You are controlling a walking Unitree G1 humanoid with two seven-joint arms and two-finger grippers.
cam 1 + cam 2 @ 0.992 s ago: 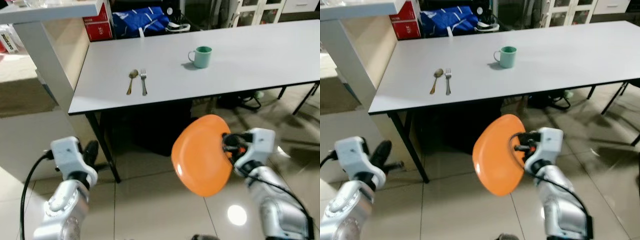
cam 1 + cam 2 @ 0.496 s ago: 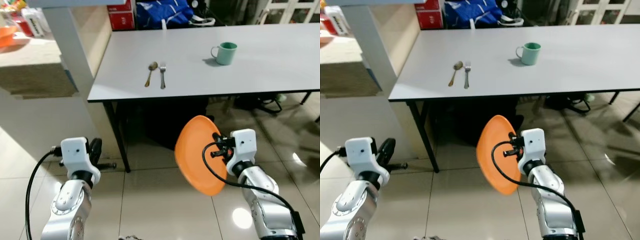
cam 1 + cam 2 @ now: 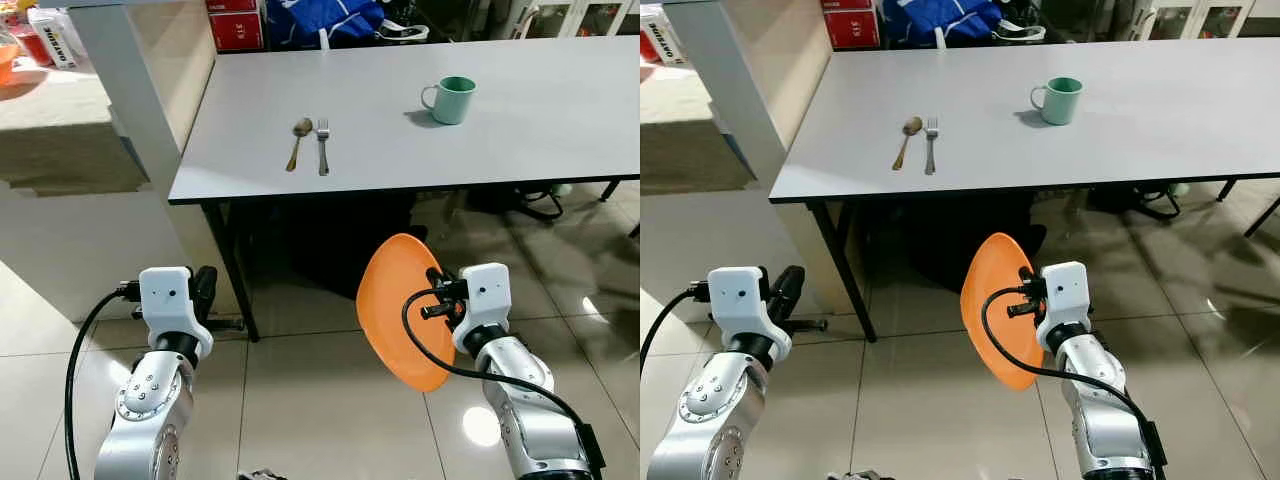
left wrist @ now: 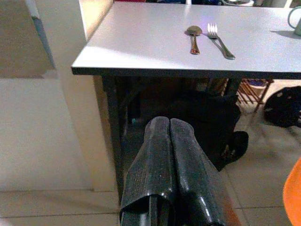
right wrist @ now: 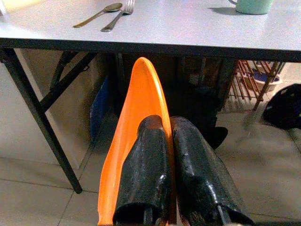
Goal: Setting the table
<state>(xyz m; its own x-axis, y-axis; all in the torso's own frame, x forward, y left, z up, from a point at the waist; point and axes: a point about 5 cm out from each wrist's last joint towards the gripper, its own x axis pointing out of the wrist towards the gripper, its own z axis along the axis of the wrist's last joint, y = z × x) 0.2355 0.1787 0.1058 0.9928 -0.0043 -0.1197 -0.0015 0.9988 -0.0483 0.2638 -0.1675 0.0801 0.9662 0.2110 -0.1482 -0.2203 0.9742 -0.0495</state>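
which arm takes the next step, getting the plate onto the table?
Right. The right gripper is already shut on the orange plate, held on edge in front of the table edge. The left gripper is shut with nothing in it, in front of the table's corner.

Orange plate (image 5: 134, 141) btwn black fingers (image 5: 143, 174) of right gripper (image 5: 170, 134). Ahead of the fingertips: grey table (image 3: 560, 110), green mug (image 3: 452, 99), silver fork (image 3: 323, 150), brassy spoon (image 3: 298, 140).

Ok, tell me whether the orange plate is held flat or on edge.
On edge. The right gripper is shut on the orange plate at its rim, its face turned sideways, a little above the level of the white table.
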